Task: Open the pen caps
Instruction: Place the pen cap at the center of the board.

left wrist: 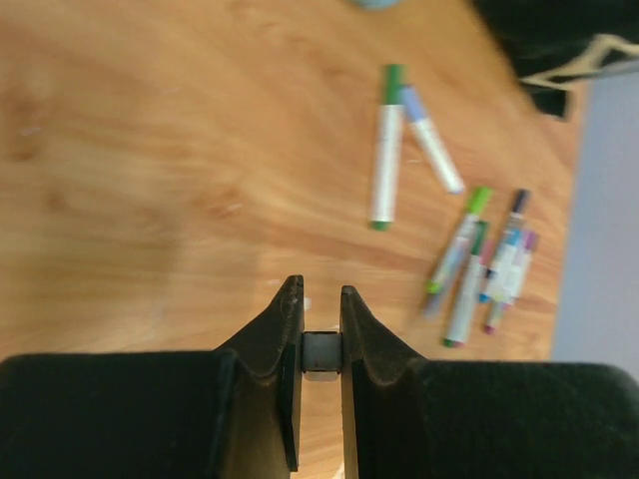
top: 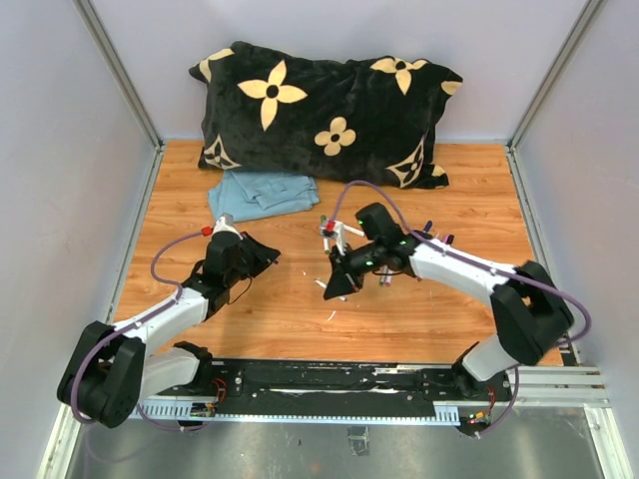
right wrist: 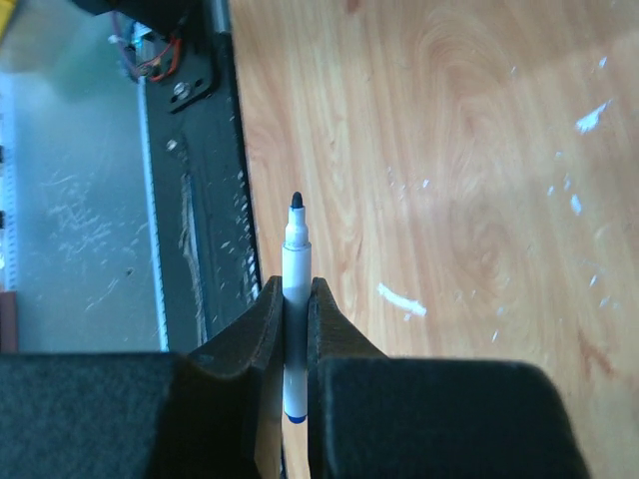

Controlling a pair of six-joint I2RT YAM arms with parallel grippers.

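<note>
My left gripper (left wrist: pixel 320 296) is shut on a small black pen cap (left wrist: pixel 322 351), held above the wooden table; in the top view it (top: pixel 266 257) sits left of centre. My right gripper (right wrist: pixel 297 287) is shut on a white pen barrel (right wrist: pixel 296 261) whose dark tip is bare and points past the fingertips; its rear end is blue. In the top view it (top: pixel 335 286) is at the table's middle. Several capped pens lie on the table: a green-capped one (left wrist: pixel 385 150), a blue-capped one (left wrist: pixel 431 145) and a cluster (left wrist: pixel 484 264) with green, blue, pink and dark caps.
A black pillow with cream flowers (top: pixel 319 110) lies at the back, a folded blue cloth (top: pixel 262 192) in front of it. The black base rail (top: pixel 329 384) runs along the near edge. Walls close in the left, right and back. White flecks (right wrist: pixel 402 299) dot the wood.
</note>
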